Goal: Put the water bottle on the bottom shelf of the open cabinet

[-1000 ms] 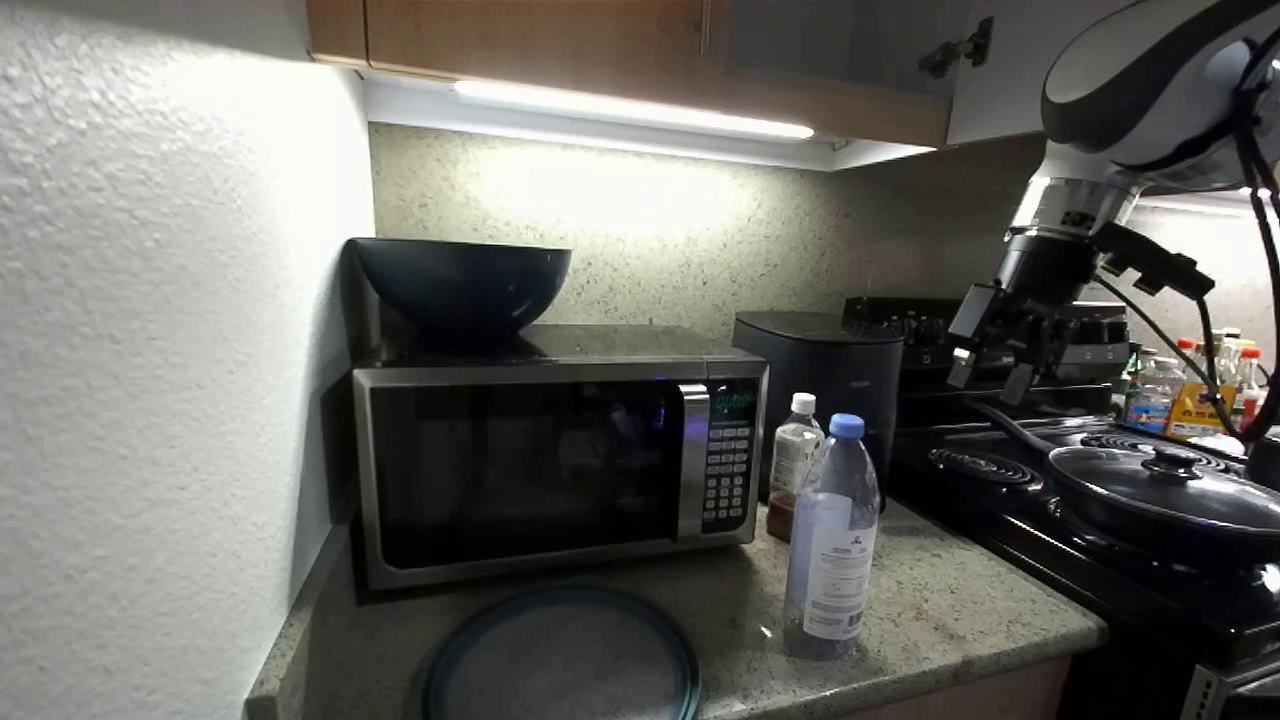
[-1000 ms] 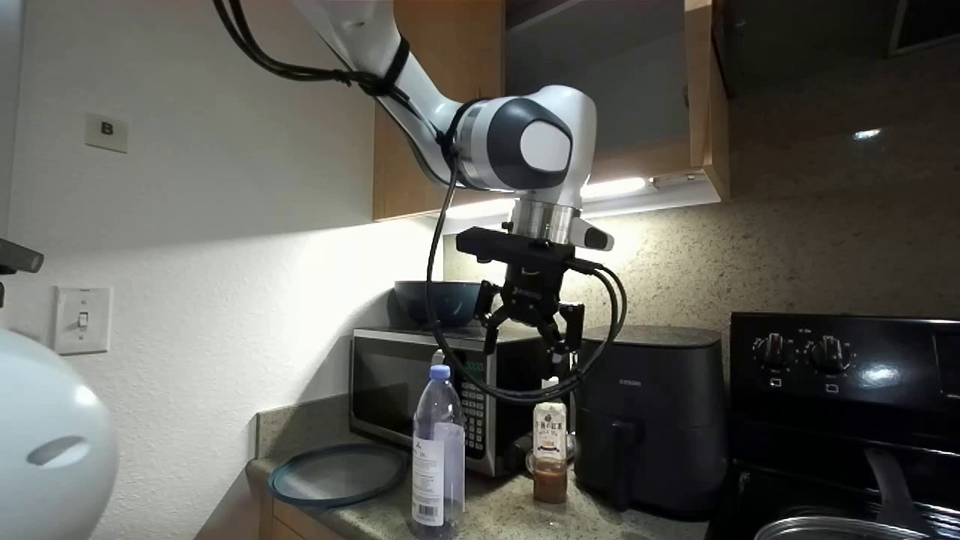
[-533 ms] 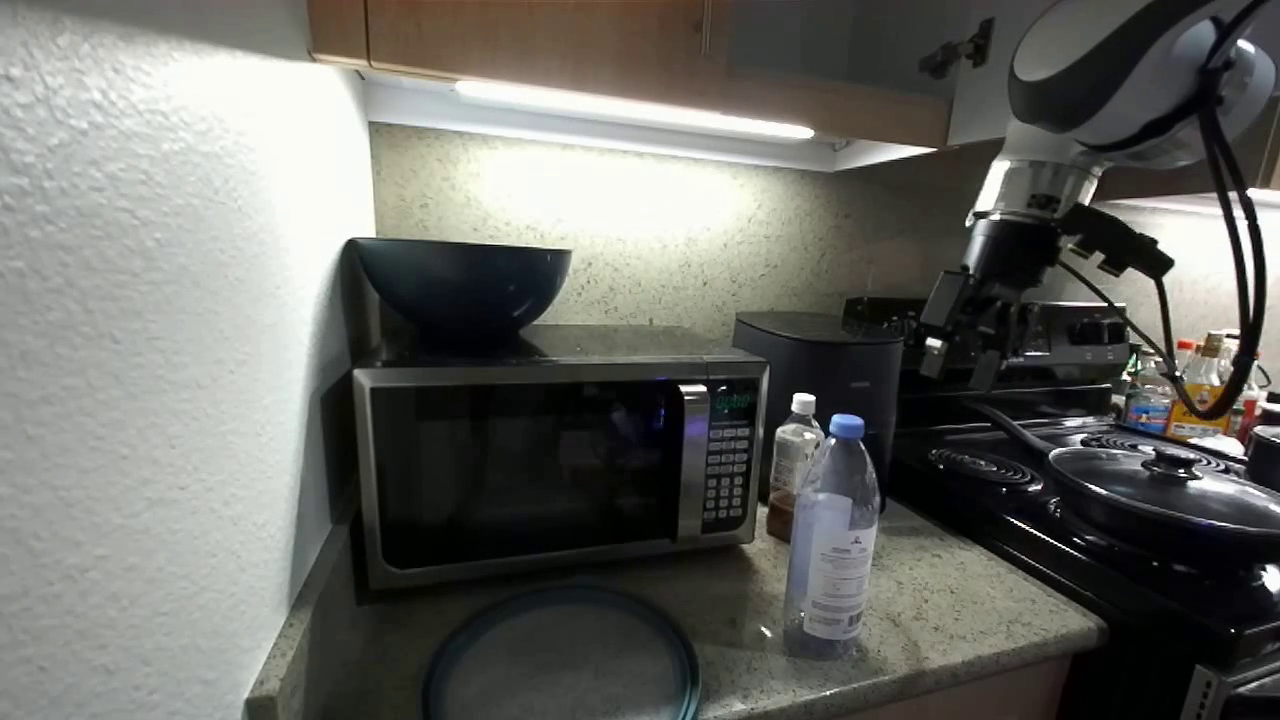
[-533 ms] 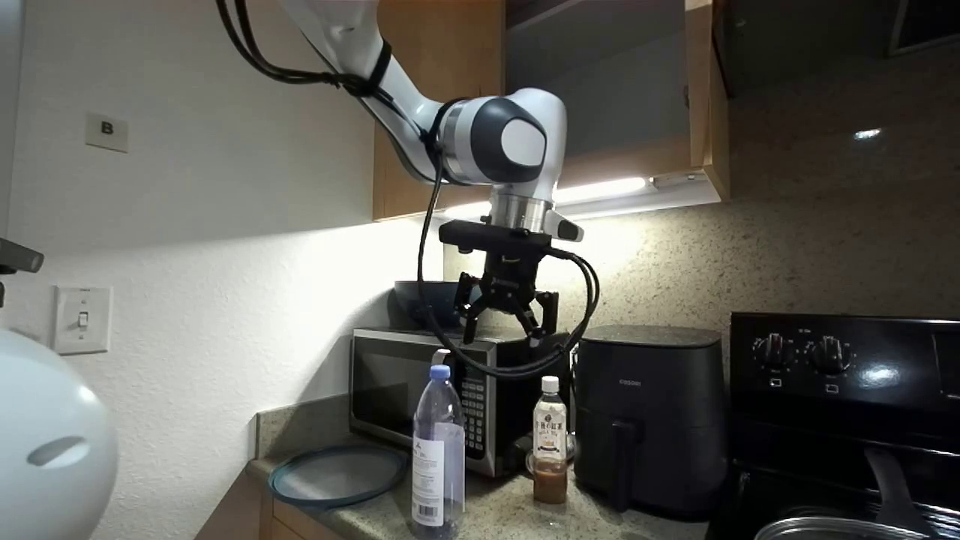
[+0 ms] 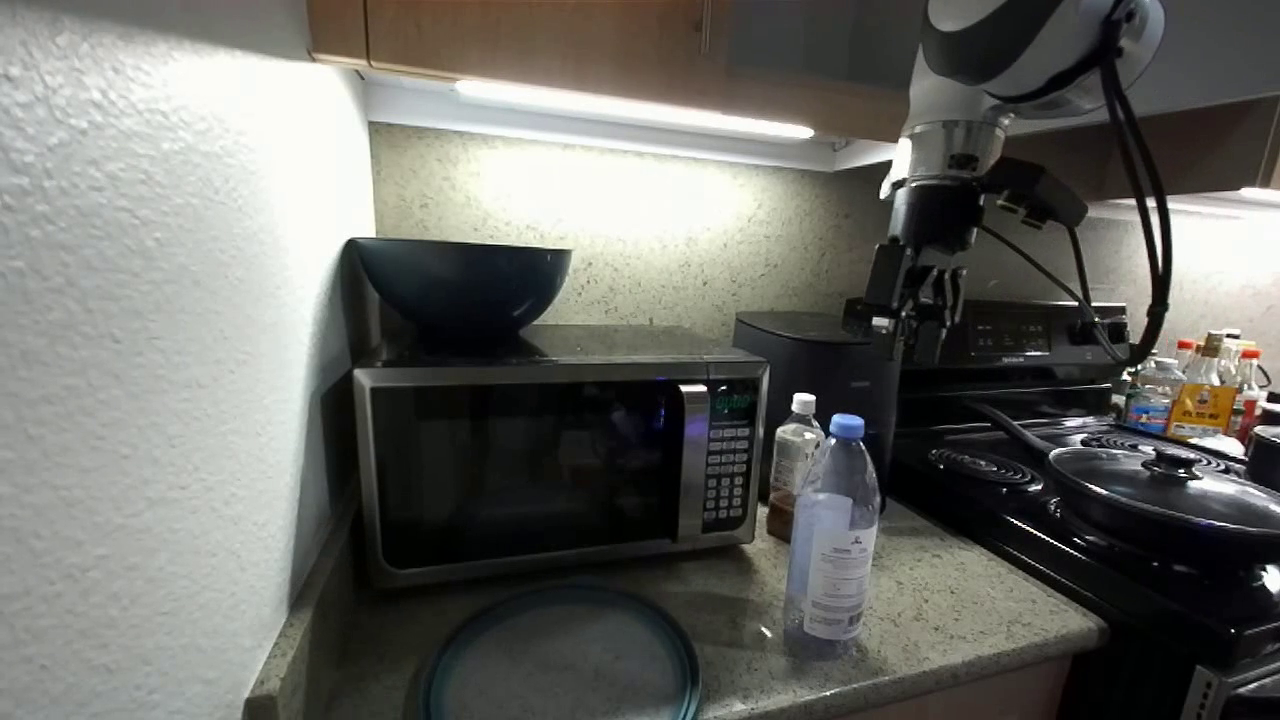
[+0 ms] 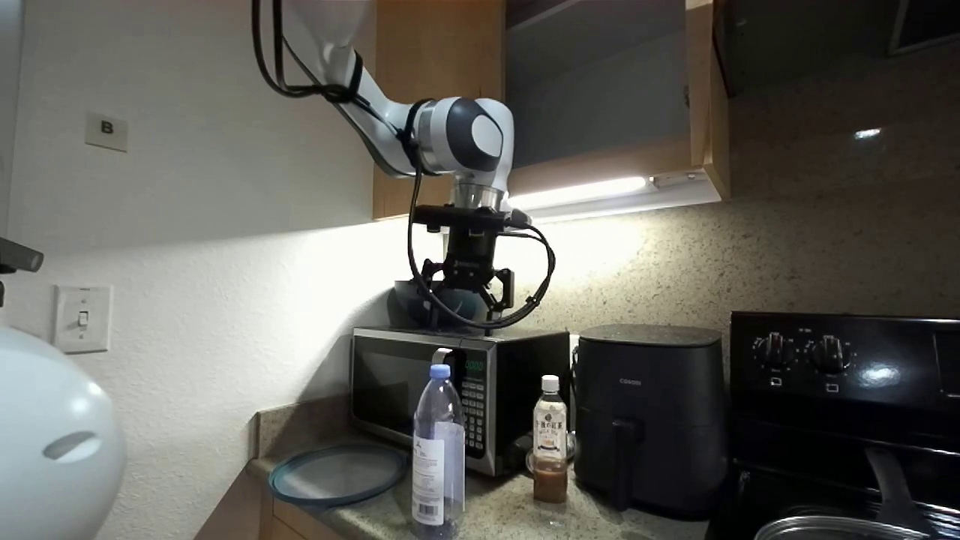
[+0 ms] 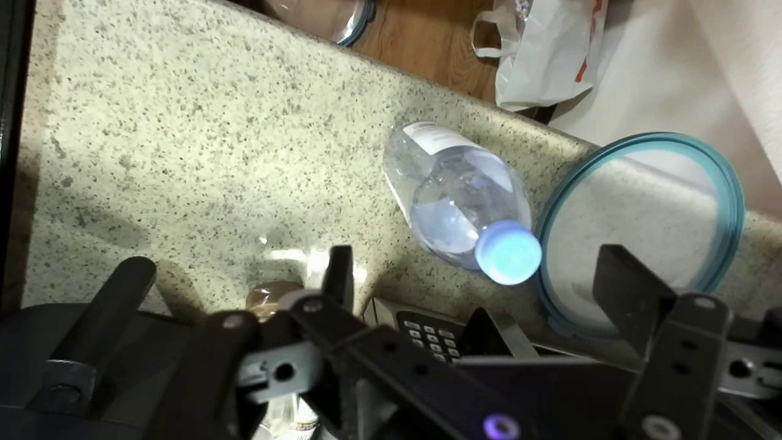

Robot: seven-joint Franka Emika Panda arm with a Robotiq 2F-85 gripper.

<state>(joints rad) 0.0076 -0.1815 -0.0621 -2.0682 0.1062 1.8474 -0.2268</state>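
Note:
The water bottle, clear with a blue cap and white-and-bluish label, stands upright on the counter in both exterior views (image 5: 835, 575) (image 6: 439, 465). In the wrist view the bottle (image 7: 467, 201) lies beyond the fingertips, its cap in line with the gap between them. My gripper (image 7: 475, 256) is open and empty. In both exterior views the gripper (image 5: 908, 345) (image 6: 461, 322) hangs pointing down, higher than the bottle cap and apart from it. The open cabinet (image 6: 600, 124) is above the counter at the back; its bottom board (image 6: 600, 163) shows its front edge.
A microwave (image 5: 530, 470) with a dark bowl (image 5: 465, 285) on top stands behind the bottle. A shorter white-capped bottle (image 6: 550, 442) stands near the black air fryer (image 6: 649, 420). A round lid (image 5: 560, 655) lies beside the bottle. A stove with a lidded pan (image 5: 1170, 500) adjoins the counter.
My gripper has moved left in both exterior views, rising in both. It stays open. The water bottle has not moved.

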